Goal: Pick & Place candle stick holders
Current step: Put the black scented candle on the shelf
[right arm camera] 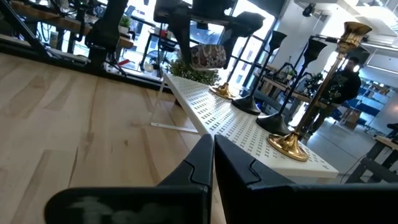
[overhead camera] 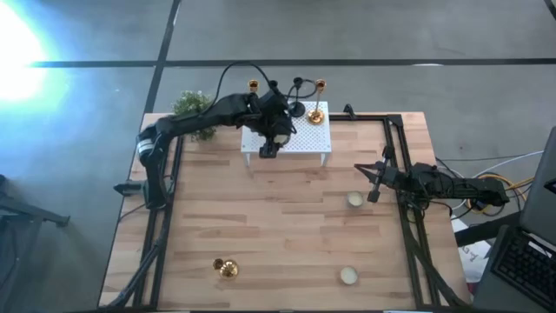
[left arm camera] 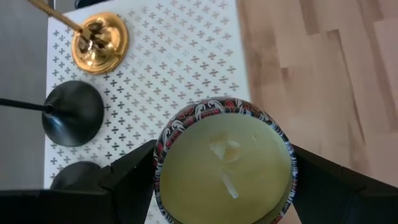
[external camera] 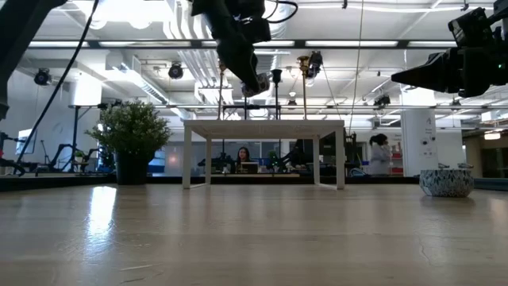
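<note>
Wooden planks make up the surface (overhead camera: 278, 235), and a white perforated rack (overhead camera: 306, 139) stands at its far edge. The left hand (left arm camera: 224, 180) hangs over the rack's near end, its fingers spread wide and clamped on a round patterned candle tin (left arm camera: 225, 163), seen from above with its wax showing. Just beyond the tin, upright on the rack, stand a gold candle holder (left arm camera: 99, 40) and a black candle holder (left arm camera: 71, 113), stems vertical, further in along the rack from the hand. Another gold holder (overhead camera: 226, 268) lies near the front of the surface, well apart from both arms. The right hand (overhead camera: 373, 185) waits above the right side with its fingers pressed together, empty. The left arm is much nearer the rack's holders.
</note>
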Robot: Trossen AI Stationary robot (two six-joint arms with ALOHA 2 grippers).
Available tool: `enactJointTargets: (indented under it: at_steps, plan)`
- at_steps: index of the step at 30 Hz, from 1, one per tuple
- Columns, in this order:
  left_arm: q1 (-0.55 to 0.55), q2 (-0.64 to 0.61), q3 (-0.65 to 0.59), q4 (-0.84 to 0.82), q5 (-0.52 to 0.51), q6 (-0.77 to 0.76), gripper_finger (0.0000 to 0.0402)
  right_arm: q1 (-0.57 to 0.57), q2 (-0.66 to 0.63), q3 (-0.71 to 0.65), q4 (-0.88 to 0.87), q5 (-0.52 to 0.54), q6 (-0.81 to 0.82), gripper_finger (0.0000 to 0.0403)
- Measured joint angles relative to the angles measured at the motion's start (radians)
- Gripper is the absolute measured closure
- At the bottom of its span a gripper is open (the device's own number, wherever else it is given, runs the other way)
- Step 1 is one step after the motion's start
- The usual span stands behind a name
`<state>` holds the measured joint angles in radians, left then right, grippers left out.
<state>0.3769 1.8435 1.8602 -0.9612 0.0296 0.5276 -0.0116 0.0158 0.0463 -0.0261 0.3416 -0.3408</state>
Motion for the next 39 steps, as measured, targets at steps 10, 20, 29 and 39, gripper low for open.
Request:
enactJointTargets:
  at_steps: [10, 20, 29, 39]
  plan:
    - [0.041, 0.151, 0.212, -0.168, 0.000, 0.031, 0.0098, 0.000, 0.000, 0.000, 0.000, 0.000, 0.000, 0.0394]
    - [0.075, 0.316, 0.459, -0.312, 0.002, 0.045, 0.0098, 0.000, 0.000, 0.000, 0.000, 0.000, 0.000, 0.0394]
    - [0.089, 0.352, 0.476, -0.325, -0.001, 0.030, 0.0098, 0.000, 0.000, 0.000, 0.000, 0.000, 0.000, 0.0394]
    - [0.089, 0.352, 0.476, -0.323, -0.001, 0.058, 0.0098, 0.000, 0.000, 0.000, 0.000, 0.000, 0.000, 0.0394]
